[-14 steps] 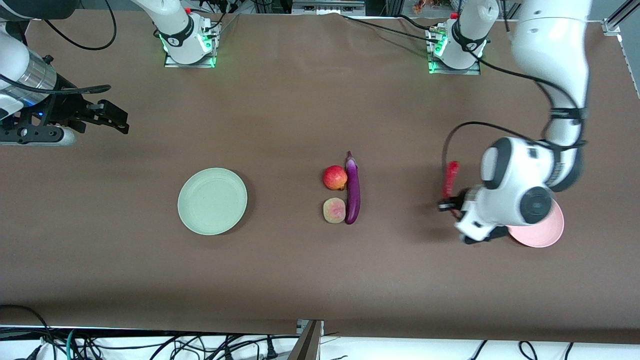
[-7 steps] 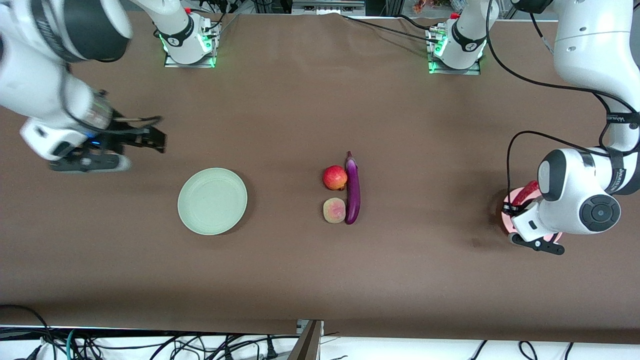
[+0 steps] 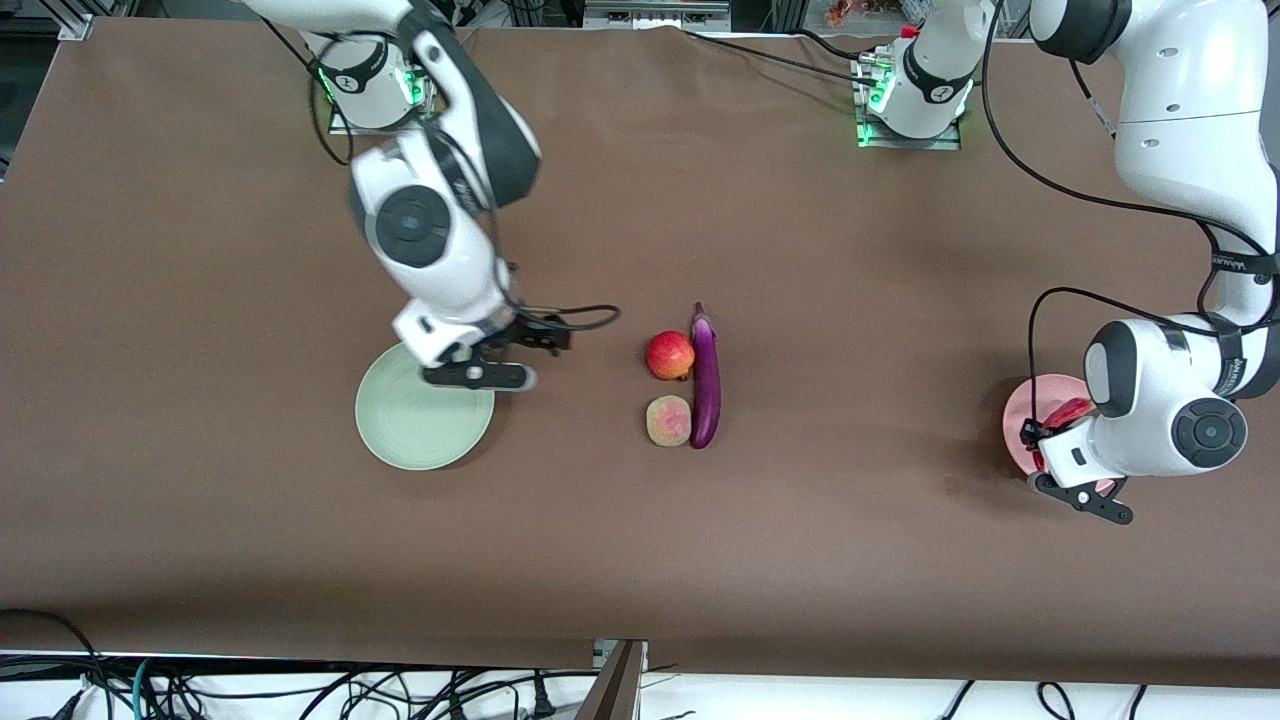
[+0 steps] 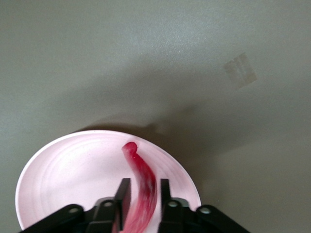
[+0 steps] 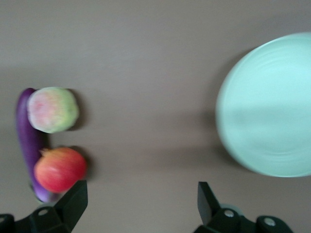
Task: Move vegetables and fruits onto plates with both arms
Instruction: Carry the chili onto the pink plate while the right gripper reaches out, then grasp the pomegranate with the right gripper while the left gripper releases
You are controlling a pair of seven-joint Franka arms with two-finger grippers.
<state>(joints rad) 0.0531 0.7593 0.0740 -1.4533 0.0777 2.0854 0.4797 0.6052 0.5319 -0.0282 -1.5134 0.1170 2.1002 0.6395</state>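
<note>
So far only the red chili pepper (image 4: 141, 187) has reached the pink plate (image 4: 53, 179) near the table's left-arm end, sitting between the left gripper's (image 4: 142, 187) barely parted fingers, while the wide-open, empty right gripper (image 3: 545, 338) hangs by the mint green plate (image 3: 415, 430), with the eggplant (image 3: 705, 375), red-and-yellow fruit (image 3: 669, 355) and pale fruit (image 3: 668, 420) left mid-table.

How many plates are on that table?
2. A mint green plate lies toward the right arm's end, partly under that arm's hand. A pink plate lies toward the left arm's end, mostly covered by that arm, with a red chili pepper over it.
</note>
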